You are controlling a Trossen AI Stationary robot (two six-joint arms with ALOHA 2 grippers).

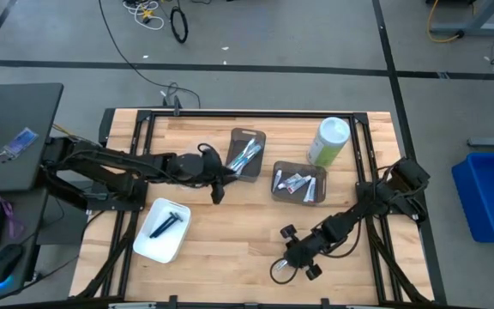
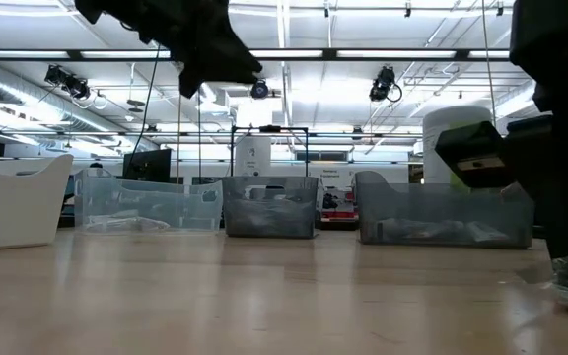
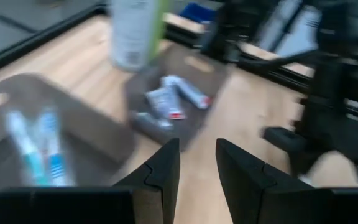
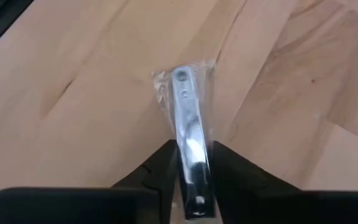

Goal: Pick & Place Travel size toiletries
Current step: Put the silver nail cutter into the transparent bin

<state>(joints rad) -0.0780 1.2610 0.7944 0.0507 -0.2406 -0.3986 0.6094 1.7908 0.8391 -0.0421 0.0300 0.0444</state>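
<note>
Travel size toiletries sorted mostly by kind: toothbrushes (image 1: 245,157) in one dark bin (image 1: 249,137), small tubes (image 1: 297,182) in second dark bin (image 1: 285,166) beside green canister (image 1: 328,140), two dark razors (image 1: 165,223) in white tray (image 1: 158,245) near front left. One more item, silvery metal piece in clear wrapper (image 4: 188,134), clamped between fingers of right tool (image 4: 190,171), low over bare wood toward front right of table (image 1: 230,249).

Step in hand, by judgement: pick just made or being secured on wrapped piece; place not yet done. Next move probably called for a lift clear of the wood, then a carry toward the bins or tray; which container suited it, could not tell. Slick wrapper, thin grip, so slip possible.

Left tool (image 3: 197,165) raised above table near toothbrush bin, fingers slightly apart, nothing between them; moving.

Table: light wooden planks, black frame rails along sides. Grey floor with dark tape lines and loose cables behind; blue crate (image 1: 491,193) at right, keyboard and mouse on side desk at left. Low view: workshop hall, ceiling lights, clear bins in a row.
</note>
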